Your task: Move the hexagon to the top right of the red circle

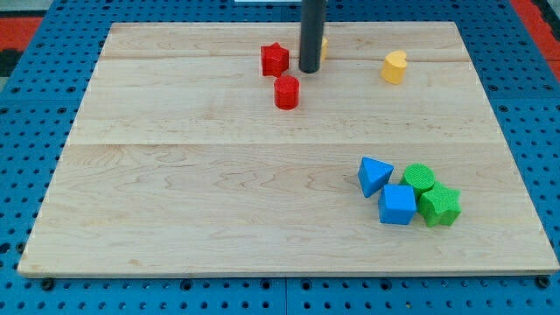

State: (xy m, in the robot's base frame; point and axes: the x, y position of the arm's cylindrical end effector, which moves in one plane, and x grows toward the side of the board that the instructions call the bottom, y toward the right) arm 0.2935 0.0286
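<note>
Hand is the wrong word for what this arm carries. It ends in a plain dark rod, so there is nothing to stand apart, come together or clamp. My tip (309, 70) rests on the bench (175, 219) near the view's top, between the red star (275, 59) on its left and a yellow block (325, 47) that shows only as a sliver past the rod's right edge.

That sliver is too hidden for me to make out its shape. No other block here reads as six-sided, so I take it to be the hexagon. It sits just beside the rod, perhaps touching it, on the far side and a little toward the view's top from my tip.

The red circle (286, 92) lies just below and left of my tip, close but apart from it and from the red star.

By my judgement the task is nearly done, perhaps done already, since the yellow block already lies up and to the right of the red circle. At most a small nudge is left, and the rod hides how neat the placing is.

The yellow heart (395, 66) sits well apart to the right. The blue and green blocks are clustered at the lower right.
</note>
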